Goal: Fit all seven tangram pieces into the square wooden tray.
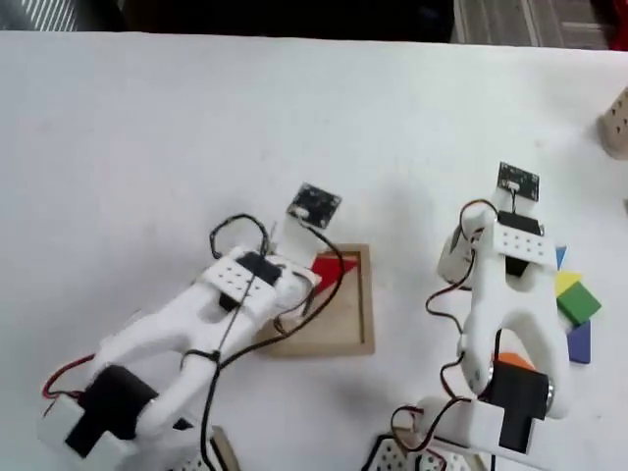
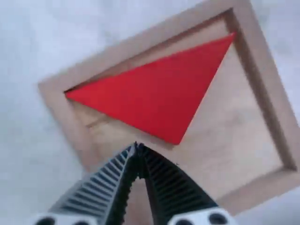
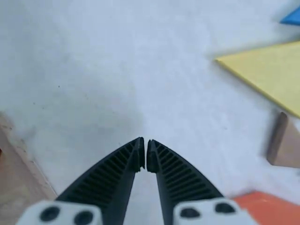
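Fingers: we see left gripper (image 2: 137, 149) closed on nothing over tray (image 2: 268, 89) holding red triangle (image 2: 154, 93) | right gripper (image 3: 144, 144) closed, empty, near yellow piece (image 3: 267, 70)

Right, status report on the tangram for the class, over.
Left gripper shut, empty, over tray. Right gripper shut, empty, over table. Red triangle in tray; yellow piece outside it. Nothing blocking.

Wooden tray (image 1: 334, 345): one. Red triangle (image 1: 332, 270): one. Loose pieces, six: blue piece (image 1: 560, 257), yellow piece (image 1: 567, 283), green piece (image 1: 579, 302), dark blue piece (image 1: 580, 341), orange piece (image 3: 272, 208), small brown piece. Left gripper (image 2: 138, 150), right gripper (image 3: 145, 152): two.
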You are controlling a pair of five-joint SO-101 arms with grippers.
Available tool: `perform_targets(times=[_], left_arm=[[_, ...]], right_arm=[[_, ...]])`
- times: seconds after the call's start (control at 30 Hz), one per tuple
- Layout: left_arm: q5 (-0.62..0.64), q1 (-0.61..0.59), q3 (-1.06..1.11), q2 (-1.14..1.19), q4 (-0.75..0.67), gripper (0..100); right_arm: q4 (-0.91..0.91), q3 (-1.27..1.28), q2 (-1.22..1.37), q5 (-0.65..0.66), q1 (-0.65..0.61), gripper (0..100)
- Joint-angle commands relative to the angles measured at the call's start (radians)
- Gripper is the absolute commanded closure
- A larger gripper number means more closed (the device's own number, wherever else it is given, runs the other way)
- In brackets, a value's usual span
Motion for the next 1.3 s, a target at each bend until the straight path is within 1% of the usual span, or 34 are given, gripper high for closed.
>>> perform_targets(times=[0.0, 0.1, 0.17, 0.27, 0.47, 0.73, 0.8, 0.9, 1.0, 1.17, 1.27], left_arm=[[-0.006, 0.054, -0.029, 0.041, -0.069, 98], [-0.006, 0.065, -0.069, 0.105, -0.114, 98], [0.005, 0.061, -0.120, 0.147, -0.117, 98], [0.054, 0.064, -0.184, 0.197, -0.117, 98], [0.057, 0.068, -0.235, 0.223, -0.109, 98], [0.055, 0.062, -0.235, 0.077, 0.038, 98], [0.055, 0.061, -0.233, 0.038, 0.080, 98], [0.055, 0.059, -0.216, -0.002, 0.117, 98], [0.054, 0.022, -0.164, -0.033, 0.092, 98], [0.054, -0.110, -0.083, -0.090, -0.032, 98], [0.054, -0.136, -0.034, -0.128, -0.101, 98]], right_arm=[[0.001, -0.044, -0.007, 0.012, 0.010, 97.8], [0.001, -0.044, -0.008, 0.014, 0.010, 97.8], [0.001, -0.044, -0.010, 0.015, 0.010, 97.8], [0.001, -0.044, -0.012, 0.017, 0.008, 97.8], [0.001, -0.044, -0.012, 0.018, 0.010, 97.8], [0.001, -0.048, -0.013, 0.037, 0.012, 97.8], [0.001, -0.055, -0.013, 0.071, 0.030, 97.8], [0.001, -0.083, -0.004, 0.083, 0.079, 97.8], [-0.001, -0.089, -0.004, 0.087, 0.117, 97.8], [0.005, -0.097, -0.015, 0.256, 0.171, 97.8], [0.001, -0.135, -0.004, 0.327, 0.254, 97.7]])
